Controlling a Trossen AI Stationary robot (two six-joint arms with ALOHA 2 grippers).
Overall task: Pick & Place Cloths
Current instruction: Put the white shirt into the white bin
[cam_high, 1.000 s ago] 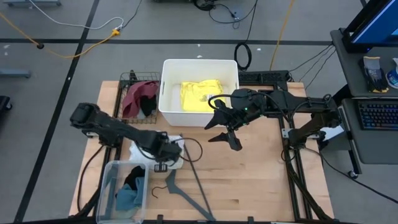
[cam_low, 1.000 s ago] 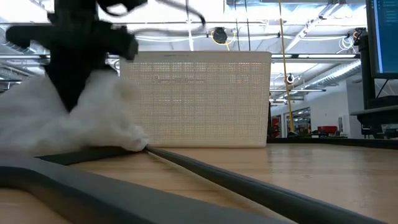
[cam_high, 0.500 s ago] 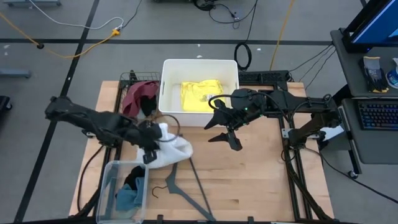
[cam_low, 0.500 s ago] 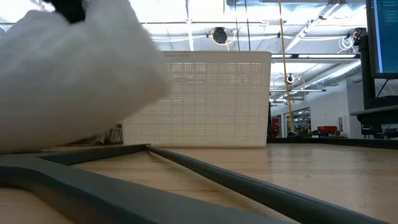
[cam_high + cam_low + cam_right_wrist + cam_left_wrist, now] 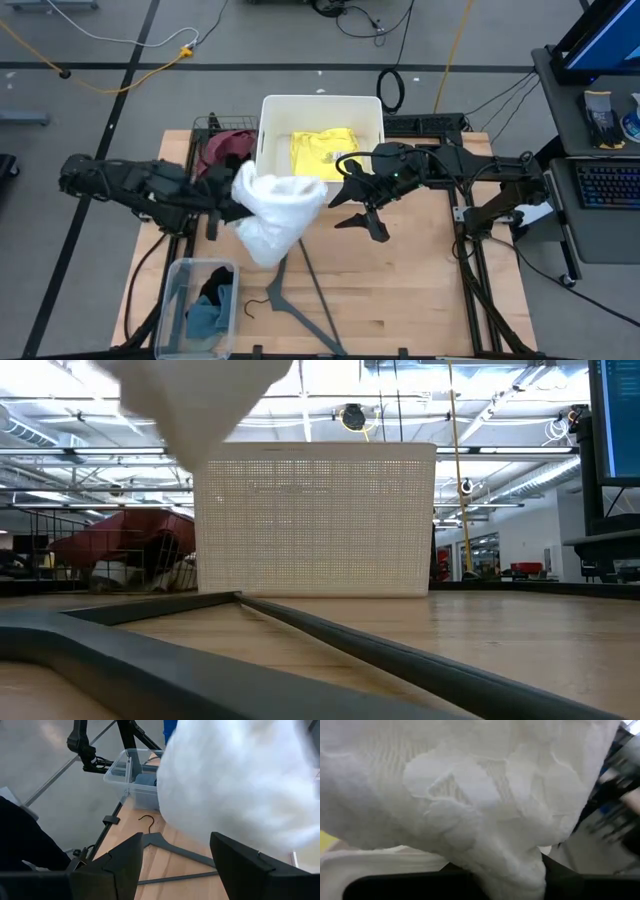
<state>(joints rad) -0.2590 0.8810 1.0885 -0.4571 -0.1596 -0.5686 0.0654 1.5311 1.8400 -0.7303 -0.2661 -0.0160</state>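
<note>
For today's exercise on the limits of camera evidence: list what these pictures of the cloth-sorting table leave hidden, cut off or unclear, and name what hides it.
- Left gripper: in the high view the white cloth covers it; in the left wrist view the cloth fills the picture.
- White bin: the hanging cloth hides its near-left corner from above.
- Clear bin: the high view's bottom edge cuts it off.
- Wire basket: the maroon cloth and left arm hide most of it.
- Low view: the cloth's top is cut off.

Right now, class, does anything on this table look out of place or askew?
A grey clothes hanger lies loose on the table, beside the clear bin. A maroon cloth droops over the wire basket. The white cloth hangs from the left end effector.
</note>
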